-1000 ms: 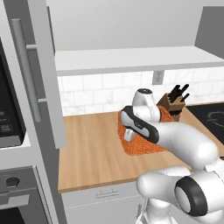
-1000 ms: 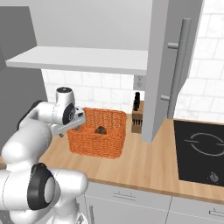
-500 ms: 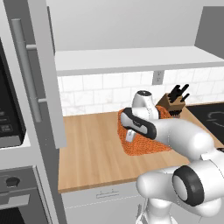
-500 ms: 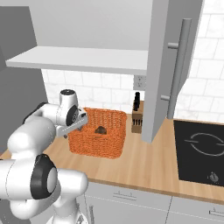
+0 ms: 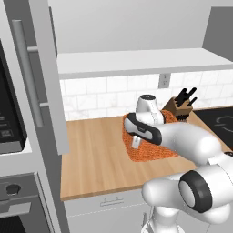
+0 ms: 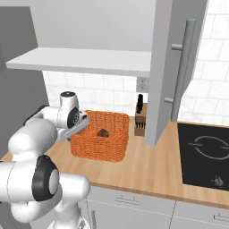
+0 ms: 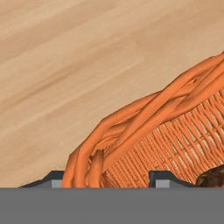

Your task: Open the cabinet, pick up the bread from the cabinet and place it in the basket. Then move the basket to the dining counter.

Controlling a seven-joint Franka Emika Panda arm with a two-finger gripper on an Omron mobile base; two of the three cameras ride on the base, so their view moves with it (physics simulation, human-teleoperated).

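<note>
One orange woven basket [image 6: 100, 136] stands on the light wood surface [image 5: 95, 159] under the tiled wall, and it carries a single thing: the small brown bread [image 6: 102, 132], lying on the basket floor toward its middle. In the hand view the bread [image 7: 213, 177] shows as a dark lumpy edge at the lower right, inside the weave. The basket's thick braided rim [image 7: 144, 118] runs slantwise across that view, with bare wood grain above it.

The gripper [image 7: 105, 180] sits at a corner of the basket: one dark tip is outside the rim, the other inside the wall, so the jaws straddle the rim at about half width. Whether the pads actually press the weave I cannot tell. In the left base view the hand [image 5: 136, 136] reaches down over the basket's near-left corner; from the right base view it meets the basket's left end.

Just beside the basket, toward the wall, stands a wooden knife block [image 6: 140, 120] with dark handles. The cabinet [image 6: 172, 67] above hangs with its door swung open, its long bar handle [image 6: 180, 76] vertical, and the shelf [image 5: 136, 61] inside is in view. A black cooktop [image 6: 205, 154] lies in the surface further right.
</note>
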